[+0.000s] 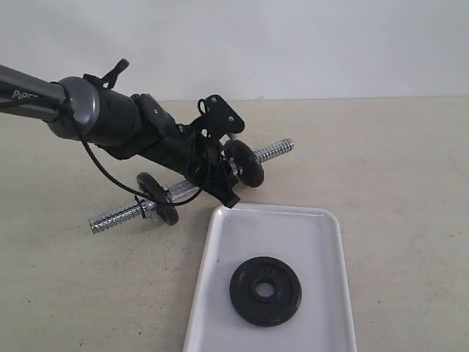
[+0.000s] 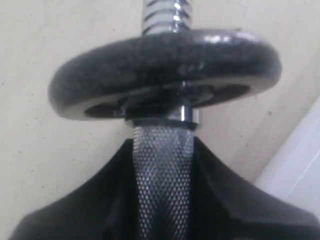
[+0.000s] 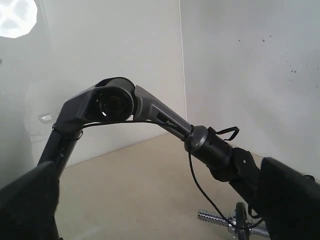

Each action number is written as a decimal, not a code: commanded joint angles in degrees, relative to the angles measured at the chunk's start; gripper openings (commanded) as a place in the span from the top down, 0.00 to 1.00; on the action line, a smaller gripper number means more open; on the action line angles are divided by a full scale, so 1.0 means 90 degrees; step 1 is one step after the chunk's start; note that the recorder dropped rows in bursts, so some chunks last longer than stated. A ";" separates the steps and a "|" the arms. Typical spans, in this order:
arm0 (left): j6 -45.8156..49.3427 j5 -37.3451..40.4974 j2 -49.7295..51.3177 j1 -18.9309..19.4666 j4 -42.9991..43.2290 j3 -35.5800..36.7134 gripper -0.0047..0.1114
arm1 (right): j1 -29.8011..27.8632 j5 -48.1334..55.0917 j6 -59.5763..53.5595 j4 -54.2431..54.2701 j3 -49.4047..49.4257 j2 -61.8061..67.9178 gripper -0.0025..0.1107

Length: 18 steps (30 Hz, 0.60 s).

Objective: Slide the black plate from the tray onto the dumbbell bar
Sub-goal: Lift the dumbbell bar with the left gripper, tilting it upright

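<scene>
**Left gripper** (image 2: pixel 162 150): the jaws are clamped on the knurled middle of the dumbbell bar (image 1: pixel 117 215), one finger on each side. Judged purpose: to steady the bar so it cannot roll while a disc is fed on.

**Bar:** it lies diagonally on the table (image 1: pixel 410 169), just beyond the far rim of the tray (image 1: pixel 220 293). It carries two discs. The far disc (image 1: pixel 244 163) sits close ahead of the jaws, and the near disc (image 1: pixel 157 198) sits under the wrist. Both threaded ends project bare.

**Right gripper** (image 3: pixel 157 200): it is held high, facing the left arm (image 1: pixel 110 117). Its fingers show only as blurred dark masses, well apart, with nothing between them. It is absent from the exterior view.

**The black plate** (image 1: pixel 264 290): it lies flat in the tray toward the near end, well apart from both grippers. Loading is judged not begun.

**Obstructions:**
- The left arm crosses above the bar's middle and near portion.
- The far threaded end looks the clearer entry.
- The plate sits flush on a glossy floor, so its edge is judged awkward to grip and liable to slip.
</scene>
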 commanded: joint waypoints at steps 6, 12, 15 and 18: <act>-0.0004 -0.0014 -0.0401 -0.0020 -0.0079 -0.0132 0.92 | -0.0040 -0.0035 -0.0026 0.0028 -0.0031 0.0039 0.05; 0.0061 -0.0082 -0.0650 -0.0020 -0.0079 -0.0132 0.92 | -0.0040 -0.0042 -0.0187 0.0028 -0.0031 0.0039 0.05; 0.0161 -0.0154 -0.0788 -0.0020 -0.0079 -0.0132 0.92 | -0.0040 -0.0131 -0.0187 0.0028 -0.0031 0.0039 0.05; 0.0185 -0.0011 -0.0802 -0.0020 -0.0079 -0.0132 0.92 | -0.0040 -0.0313 -0.0150 0.0028 -0.0031 0.0039 0.05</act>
